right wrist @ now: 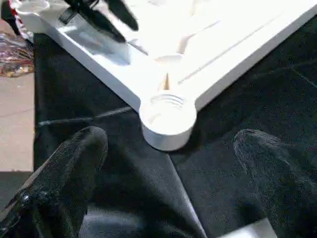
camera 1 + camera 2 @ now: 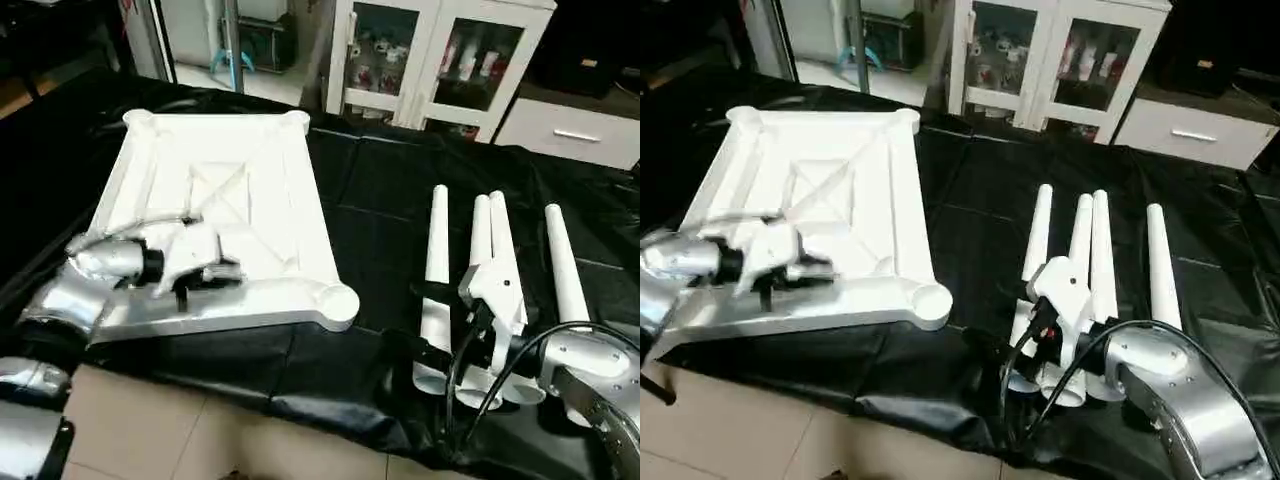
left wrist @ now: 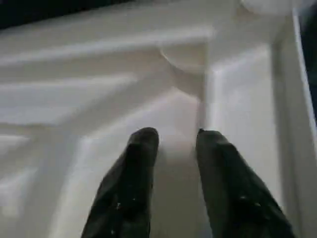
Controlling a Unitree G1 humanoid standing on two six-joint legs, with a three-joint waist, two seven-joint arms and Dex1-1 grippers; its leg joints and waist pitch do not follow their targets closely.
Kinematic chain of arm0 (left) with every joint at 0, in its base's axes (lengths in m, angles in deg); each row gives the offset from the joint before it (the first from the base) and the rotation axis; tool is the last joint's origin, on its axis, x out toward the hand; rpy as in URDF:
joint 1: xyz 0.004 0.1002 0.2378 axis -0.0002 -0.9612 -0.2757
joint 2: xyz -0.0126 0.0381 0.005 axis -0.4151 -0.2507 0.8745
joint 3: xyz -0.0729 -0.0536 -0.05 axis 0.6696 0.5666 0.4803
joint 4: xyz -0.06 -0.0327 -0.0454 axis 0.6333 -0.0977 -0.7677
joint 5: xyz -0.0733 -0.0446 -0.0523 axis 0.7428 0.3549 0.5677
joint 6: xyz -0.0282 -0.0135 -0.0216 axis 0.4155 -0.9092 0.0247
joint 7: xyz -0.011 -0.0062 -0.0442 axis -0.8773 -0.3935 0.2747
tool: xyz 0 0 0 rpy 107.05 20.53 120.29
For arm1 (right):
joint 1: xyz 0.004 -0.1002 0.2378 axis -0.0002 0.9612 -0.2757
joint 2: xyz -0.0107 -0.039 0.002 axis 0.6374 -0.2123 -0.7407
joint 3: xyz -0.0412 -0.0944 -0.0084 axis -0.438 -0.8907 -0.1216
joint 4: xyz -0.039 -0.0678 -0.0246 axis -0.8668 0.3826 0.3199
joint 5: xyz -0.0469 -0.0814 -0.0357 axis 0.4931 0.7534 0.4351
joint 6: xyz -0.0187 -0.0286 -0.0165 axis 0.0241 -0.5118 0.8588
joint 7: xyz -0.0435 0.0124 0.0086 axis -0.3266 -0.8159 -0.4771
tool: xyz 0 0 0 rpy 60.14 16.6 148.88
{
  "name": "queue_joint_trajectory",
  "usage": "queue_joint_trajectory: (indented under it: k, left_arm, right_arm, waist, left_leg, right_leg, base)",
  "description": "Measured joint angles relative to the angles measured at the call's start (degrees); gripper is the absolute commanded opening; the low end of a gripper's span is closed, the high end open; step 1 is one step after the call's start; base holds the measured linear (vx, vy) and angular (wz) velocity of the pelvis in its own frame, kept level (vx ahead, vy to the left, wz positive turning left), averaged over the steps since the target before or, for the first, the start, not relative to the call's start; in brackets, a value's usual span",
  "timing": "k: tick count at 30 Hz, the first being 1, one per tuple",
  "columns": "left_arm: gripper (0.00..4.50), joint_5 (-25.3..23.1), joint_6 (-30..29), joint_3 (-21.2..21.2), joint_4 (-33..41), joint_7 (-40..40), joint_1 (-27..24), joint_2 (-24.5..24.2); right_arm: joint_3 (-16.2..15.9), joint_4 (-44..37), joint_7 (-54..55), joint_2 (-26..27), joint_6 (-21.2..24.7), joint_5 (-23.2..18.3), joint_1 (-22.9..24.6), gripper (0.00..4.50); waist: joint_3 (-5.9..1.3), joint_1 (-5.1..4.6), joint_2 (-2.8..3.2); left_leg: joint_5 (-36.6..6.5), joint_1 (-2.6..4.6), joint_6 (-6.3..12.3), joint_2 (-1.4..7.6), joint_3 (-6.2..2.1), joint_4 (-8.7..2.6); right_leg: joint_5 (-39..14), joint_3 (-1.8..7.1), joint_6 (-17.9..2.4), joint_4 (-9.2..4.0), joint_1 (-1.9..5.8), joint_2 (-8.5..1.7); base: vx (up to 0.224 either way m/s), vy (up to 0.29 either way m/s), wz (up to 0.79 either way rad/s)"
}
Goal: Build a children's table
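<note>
Two of my black fingers (image 3: 141, 163) on the left gripper (image 2: 205, 277) stand a little apart over the ribbed underside of the tabletop (image 2: 225, 150), with a rib running up between their tips; they look released, clenching nothing, though I cannot tell whether they graze the plastic. Just past those tips a small round boss sits where the ribs meet, and beyond it the raised edge of the top runs off toward a far corner. My right gripper (image 1: 168, 173) hangs wide open and empty above the black-covered work table (image 2: 380, 200), and straight ahead of its fingers is the near corner socket (image 1: 167, 119), a threaded round cup, apart from both fingertips. Behind and beside that gripper lie the four legs (image 2: 437, 250), white tapered tubes side by side on the black cover, their narrow ends pointing away from me, well apart from the tabletop. None of the legs is in a socket, so I judge the build barely begun: the top lies upside down and ready, and fetching the first leg is the step in hand. Next, my right fingers need to close around one tube, lift it upright, and bring its threaded end squarely over that near socket while my left steadies the top.
</note>
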Motion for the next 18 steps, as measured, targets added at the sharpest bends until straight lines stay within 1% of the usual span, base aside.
queue_joint_trajectory:
  k: [2,3,5,7,9,10,11,12,14,15,16,18]
  left_arm:
    - [1.62,1.7,-2.4,2.2,3.1,-0.3,-0.3,-0.7]
    - [1.62,3.0,-4.6,4.4,5.3,-1.4,-0.4,-1.2]
    - [1.62,4.4,-6.7,7.5,8.6,-5.3,-0.2,-1.5]
    - [1.62,4.9,-8.8,9.8,12.3,-9.4,0.1,-1.1]
    - [1.62,5.0,-11.0,11.3,15.1,-13.4,-0.7,1.3]
    - [1.62,6.2,-13.5,12.4,18.6,-16.4,-3.1,4.2]
    - [1.62,7.1,-15.3,12.5,21.9,-18.7,-5.6,7.6]
    - [1.62,7.3,-16.3,11.5,23.6,-19.6,-7.6,9.6]
    - [1.62,7.2,-18.7,9.9,26.2,-21.2,-11.6,11.4]
    - [1.62,7.2,-19.8,9.6,27.8,-21.9,-13.0,11.8]
    - [1.62,7.2,-20.5,9.1,29.3,-22.6,-14.0,12.2]
    - [1.62,7.2,-22.2,8.0,34.0,-24.4,-15.6,13.8]
  right_arm:
    - [1.2,-0.7,1.5,1.1,1.3,-0.8,-0.1,4.5]
    - [2.2,-1.5,3.9,2.8,3.0,-1.3,-0.9,4.5]
    - [3.4,-1.6,8.9,5.0,6.7,-1.2,-4.3,4.5]
    - [6.0,-1.3,13.8,7.9,11.4,-1.7,-7.6,4.5]
    - [7.7,-0.1,18.2,11.0,14.9,-1.9,-10.0,4.5]
    - [8.4,1.6,21.9,13.8,18.0,-1.4,-12.1,4.5]
    - [8.6,3.1,24.7,15.2,20.0,-0.6,-13.4,4.5]
    - [8.5,3.8,26.0,15.7,21.1,-0.1,-14.0,4.5]
    - [8.4,4.4,28.1,16.0,23.1,0.9,-14.7,4.5]
    - [8.4,5.0,29.2,16.0,24.2,1.5,-15.2,4.5]
    - [8.4,5.4,30.2,16.0,25.6,2.3,-15.8,4.5]
    - [8.2,6.6,32.7,15.8,30.3,4.1,-18.4,4.5]
  waist:
    - [0.07,0.03,0.12]
    - [0.13,-0.03,0.17]
    - [0.19,-0.3,0.29]
    - [0.16,-0.4,0.31]
    - [0.14,-0.43,0.37]
    - [0.11,-0.57,0.35]
    - [0.12,-0.41,0.34]
    - [0.16,-0.24,0.24]
    - [0.31,-0.2,-0.11]
    - [0.34,-0.27,-0.3]
    - [0.38,-0.31,-0.37]
    - [0.43,-0.39,-0.61]
  left_leg:
    - [0.0,0.01,0.0,0.0,0.01,0.03]
    - [0.0,-0.01,-0.01,0.01,0.01,0.09]
    - [0.0,0.02,-0.07,0.0,0.01,0.12]
    - [0.1,0.08,-0.18,0.01,0.01,0.11]
    - [0.1,0.07,-0.24,0.0,0.0,0.12]
    - [0.2,0.08,-0.29,0.0,0.03,0.12]
    - [0.2,0.03,-0.3,0.0,0.02,0.13]
    - [0.2,-0.03,-0.3,0.01,0.03,0.14]
    - [0.2,-0.08,-0.34,0.12,0.03,0.14]
    - [0.2,-0.07,-0.4,0.16,0.03,0.12]
    - [0.3,-0.08,-0.57,0.18,0.02,0.12]
    - [0.4,-0.05,-0.59,0.17,0.03,0.12]
  right_leg:
    - [0.0,0.02,0.0,0.02,0.02,0.0]
    - [0.0,0.01,0.0,0.09,-0.01,0.0]
    - [0.0,0.03,-0.1,0.17,-0.01,0.0]
    - [0.0,0.03,-0.1,0.21,0.02,0.0]
    - [0.0,0.02,-0.1,0.29,0.01,0.0]
    - [0.0,0.06,-0.1,0.31,0.01,-0.01]
    - [0.0,0.03,-0.1,0.31,0.0,-0.02]
    - [0.0,0.03,-0.1,0.31,-0.05,-0.02]
    - [0.0,-0.03,-0.1,0.34,-0.1,0.06]
    - [0.0,-0.05,-0.1,0.34,-0.12,0.09]
    - [0.0,-0.07,-0.1,0.33,-0.12,0.11]
    - [0.0,-0.04,-0.1,0.35,-0.11,0.11]
  base:
    - [0.0,0.0,0.0]
    - [0.0,0.0,0.0]
    - [0.0,0.0,0.0]
    - [0.0,0.0,0.0]
    - [0.0,0.0,0.0]
    - [0.0,0.0,0.0]
    - [0.0,0.0,0.0]
    - [0.0,0.0,0.0]
    - [0.0,0.0,0.0]
    - [0.0,0.0,0.0]
    - [0.0,0.0,0.0]
    - [0.0,0.0,0.0]
